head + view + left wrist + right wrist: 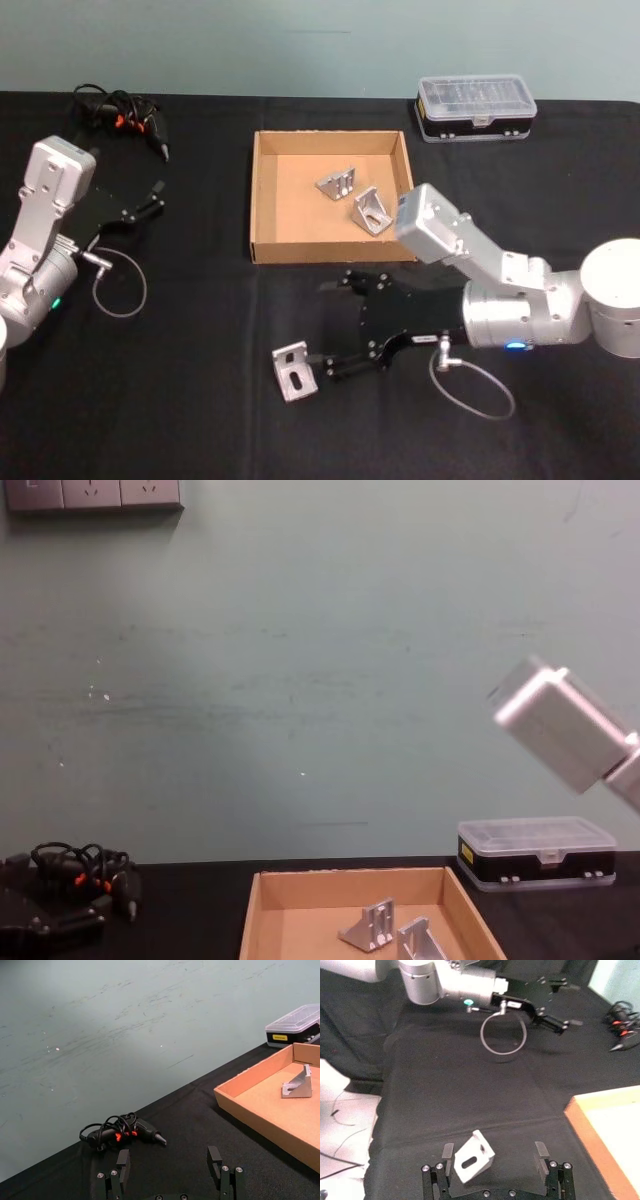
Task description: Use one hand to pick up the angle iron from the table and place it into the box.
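target: the loose angle iron (292, 371) lies on the counter (200, 410), on the robot's side of the box (256, 205) and apart from it.
right end effector: the right end effector (333, 325) moves over the counter with its fingers spread wide, released and gripping nothing. in the right wrist view the loose angle iron appears between the 2 fingers, close by 1 and well apart from the other. i cannot tell whether the near finger touches it.
left end effector: the left end effector (152, 200) is parked at the left side of the counter, fingers apart and empty, near a black corded tool (125, 112).
box contents: 2 pieces lie on the box floor just beside each other, the far boxed iron (337, 184) and the near boxed iron (372, 211) toward the right wall.
behind the box: a black case with a clear lid (476, 107), to the right.
done, as i judge it: 2 irons are in the box, and the reach to the 3rd is still under way, with the fingers not yet around it.
left to do: finish the reach, clench on the loose angle iron, lift it off the counter, carry it over the front wall of the box, and let go inside.
risk: the iron sits off-centre to the fingers, so closing may push or turn it before the grip settles.
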Tool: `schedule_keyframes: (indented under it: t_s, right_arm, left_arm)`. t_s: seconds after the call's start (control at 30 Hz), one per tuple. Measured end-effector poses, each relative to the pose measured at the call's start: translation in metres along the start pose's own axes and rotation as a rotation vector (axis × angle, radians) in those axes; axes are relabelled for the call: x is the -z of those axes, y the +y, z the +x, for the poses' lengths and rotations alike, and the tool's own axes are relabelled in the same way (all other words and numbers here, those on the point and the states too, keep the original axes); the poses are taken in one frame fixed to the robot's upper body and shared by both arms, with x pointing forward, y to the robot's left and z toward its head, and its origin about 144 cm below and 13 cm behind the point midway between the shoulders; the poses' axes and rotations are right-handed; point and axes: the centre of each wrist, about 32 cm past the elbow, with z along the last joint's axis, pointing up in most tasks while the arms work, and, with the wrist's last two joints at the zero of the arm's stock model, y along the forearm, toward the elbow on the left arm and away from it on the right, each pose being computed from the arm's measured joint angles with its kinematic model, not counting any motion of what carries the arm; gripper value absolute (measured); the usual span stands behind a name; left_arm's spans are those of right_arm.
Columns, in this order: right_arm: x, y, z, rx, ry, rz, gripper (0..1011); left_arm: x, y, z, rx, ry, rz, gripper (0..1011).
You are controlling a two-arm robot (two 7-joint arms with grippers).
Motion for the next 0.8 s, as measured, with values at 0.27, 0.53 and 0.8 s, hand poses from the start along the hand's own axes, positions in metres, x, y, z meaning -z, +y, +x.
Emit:
schedule_keyframes:
  t_s: [0.27,0.53,0.8]
  right_arm:
    - [0.004,0.017,0.005,-0.048,0.004,-0.036,1003]
    - [0.008,0.031,0.011,-0.076,0.013,-0.062,1003]
    - [0.012,0.04,0.015,-0.09,0.017,-0.068,1003]
  left_arm:
    - [0.0,0.0,0.0,0.0,0.0,0.0,1011]
    - [0.0,0.0,0.0,0.0,0.0,0.0,1011]
    - [0.0,0.0,0.0,0.0,0.0,0.0,1011]
